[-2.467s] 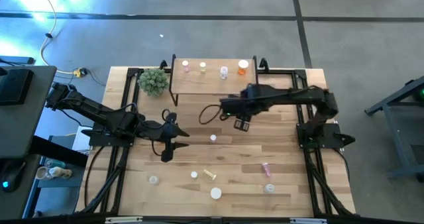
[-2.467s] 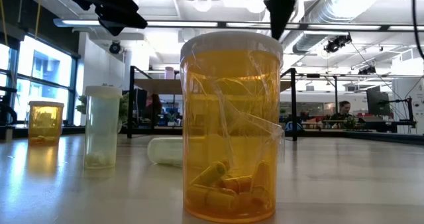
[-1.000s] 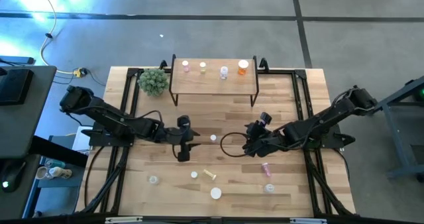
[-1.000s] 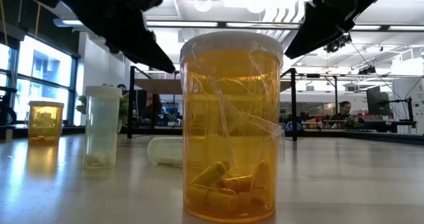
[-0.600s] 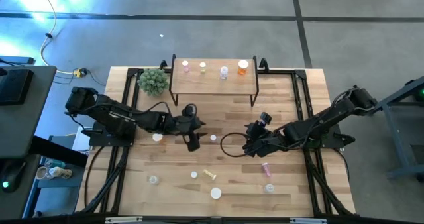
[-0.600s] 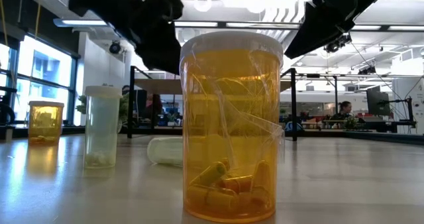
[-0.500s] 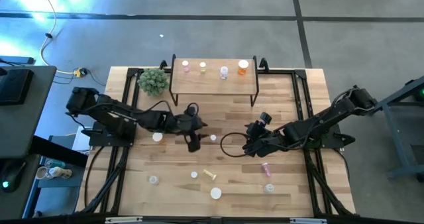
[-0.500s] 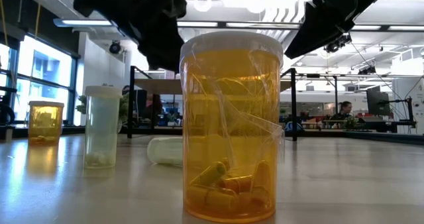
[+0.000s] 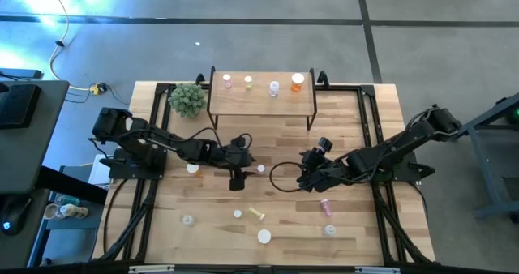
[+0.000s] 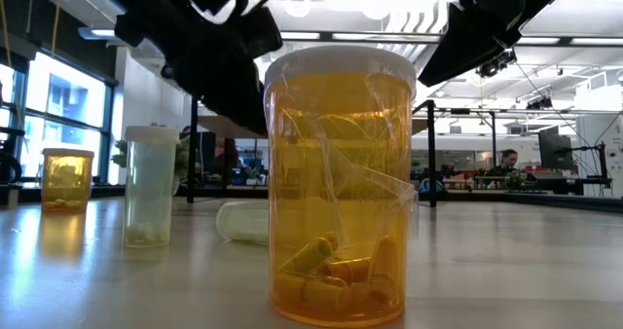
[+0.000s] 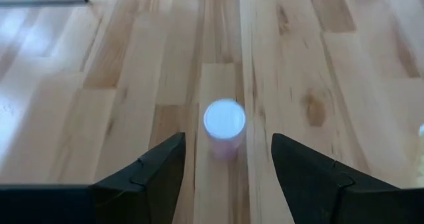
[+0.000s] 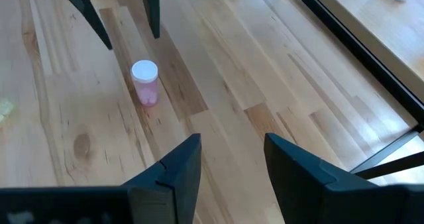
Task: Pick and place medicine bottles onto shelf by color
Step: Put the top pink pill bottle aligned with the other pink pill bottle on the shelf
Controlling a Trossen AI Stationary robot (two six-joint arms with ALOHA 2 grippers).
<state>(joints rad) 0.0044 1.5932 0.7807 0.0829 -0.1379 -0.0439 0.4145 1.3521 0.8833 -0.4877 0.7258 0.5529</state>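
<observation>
We see the left end effector [image 11: 225, 168] hanging mid-table with its fingers spread and nothing between them, and the pink bottle [image 11: 224, 126] standing upright just ahead of it, white cap up, lined up with the gap; in the high view that bottle [image 9: 260, 169] sits just beside the left end effector [image 9: 236, 180], on the side toward the right arm. Its long axis is vertical, so we judge a short straight advance would bracket it. The right end effector [image 9: 303, 179] waits further off, fingers apart, holding nothing. The table [image 9: 357, 128] around the bottle is bare wood. The shelf [image 9: 259, 101] stands at the far edge, four bottles on top, with free room between them.
</observation>
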